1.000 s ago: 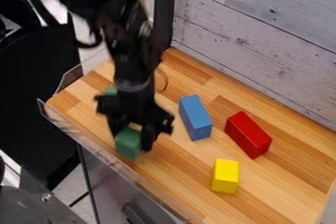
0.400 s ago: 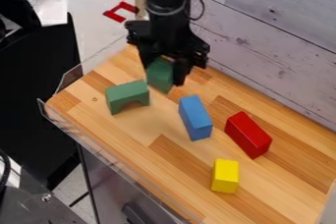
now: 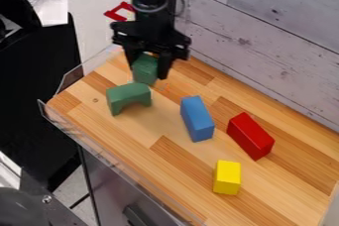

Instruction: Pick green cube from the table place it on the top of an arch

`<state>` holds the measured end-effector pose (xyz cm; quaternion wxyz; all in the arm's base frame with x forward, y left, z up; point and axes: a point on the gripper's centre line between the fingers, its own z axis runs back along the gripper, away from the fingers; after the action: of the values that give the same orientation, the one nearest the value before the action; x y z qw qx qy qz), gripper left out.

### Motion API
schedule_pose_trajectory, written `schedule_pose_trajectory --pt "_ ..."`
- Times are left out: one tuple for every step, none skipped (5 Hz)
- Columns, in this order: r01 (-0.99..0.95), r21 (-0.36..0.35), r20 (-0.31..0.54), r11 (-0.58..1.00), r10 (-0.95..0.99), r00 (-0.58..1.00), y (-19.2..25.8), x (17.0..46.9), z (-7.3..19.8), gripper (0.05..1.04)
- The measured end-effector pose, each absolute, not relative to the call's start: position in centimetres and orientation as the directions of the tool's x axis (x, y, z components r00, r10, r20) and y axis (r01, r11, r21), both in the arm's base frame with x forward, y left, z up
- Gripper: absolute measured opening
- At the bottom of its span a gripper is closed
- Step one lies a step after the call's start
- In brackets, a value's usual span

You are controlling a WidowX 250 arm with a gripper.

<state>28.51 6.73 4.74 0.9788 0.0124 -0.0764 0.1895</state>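
Nearest, yellow wooden block point(image 3: 227, 177) upright on light wooden tabletop point(image 3: 278, 190), no part in task. Past it, red rectangular wooden block point(image 3: 250, 136), then blue rectangular wooden block point(image 3: 197, 118), both well apart from the arch. Farther, green wooden arch point(image 3: 128, 96) stands on the tabletop, opening down, top bare. Just beyond it, green wooden cube point(image 3: 145, 69) is between the jaws of black two-finger gripper point(image 3: 147, 69), closed in on its sides. Can't tell cube's height or whether it touches the arch. Pick looks done; left: line up over arch, lower, release, back off. Off-centre release could tip it.
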Motion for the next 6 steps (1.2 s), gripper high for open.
schedule_pose_trajectory --pt "-0.431 -0.020 0.132 0.902 0.430 0.893 8.3 28.7 3.8 0.593" --pt "-0.451 -0.017 0.110 0.892 0.450 0.886 9.3 28.7 2.7 0.593" --pt "-0.465 -0.032 0.084 0.884 0.466 0.881 9.7 28.6 1.2 0.593" --pt "-0.463 -0.028 0.081 0.886 0.464 0.882 9.7 28.5 1.0 0.593" --pt "-0.462 -0.041 0.069 0.886 0.464 0.883 9.6 28.4 0.7 0.593" --pt "-0.465 -0.037 0.053 0.884 0.467 0.883 9.8 28.2 0.1 0.593"
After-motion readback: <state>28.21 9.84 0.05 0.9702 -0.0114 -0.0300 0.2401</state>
